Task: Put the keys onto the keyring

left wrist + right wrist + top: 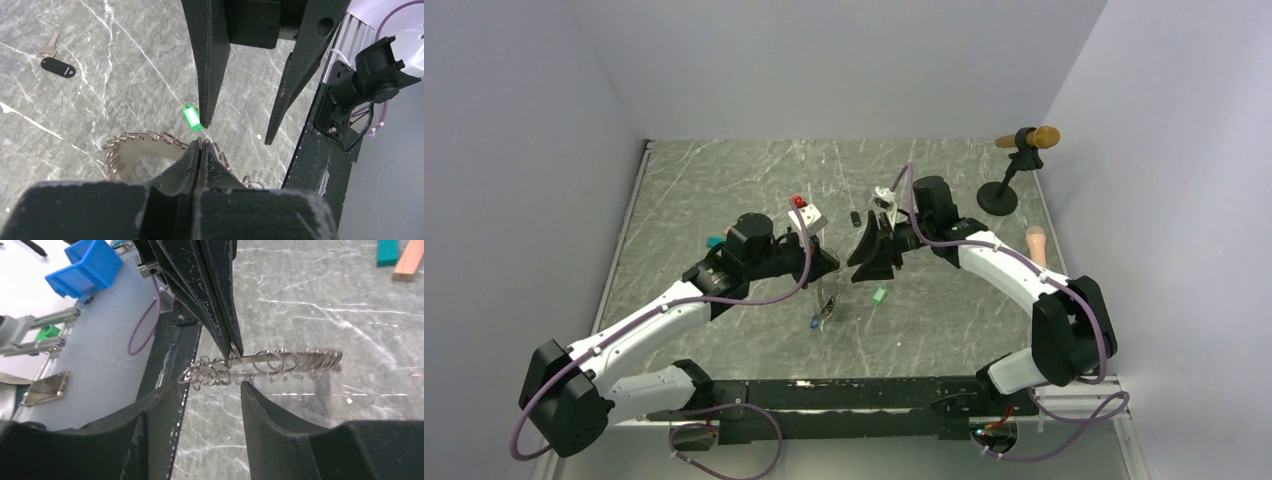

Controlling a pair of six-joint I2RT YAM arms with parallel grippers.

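The only container in view is a blue bin [92, 265], which sits beyond the surface's [724, 180] edge in the right wrist view; its inside is hidden.

The left gripper [200, 144] has its fingers pressed together on the keyring's [280, 360] thin band and holds it above the middle of the surface. The right gripper [211, 387] faces it with its fingers spread, the ring just ahead of their tips and untouched.

The green key [191, 116] lies on the surface beside one right fingertip. The blue key [814, 322] shows just below the ring, toward the near edge; whether it hangs or lies flat cannot be told.

A black-tagged key [57, 66] lies apart, toward the far edge. A stand [999, 195] occupies the far right corner. The far left of the surface is open.
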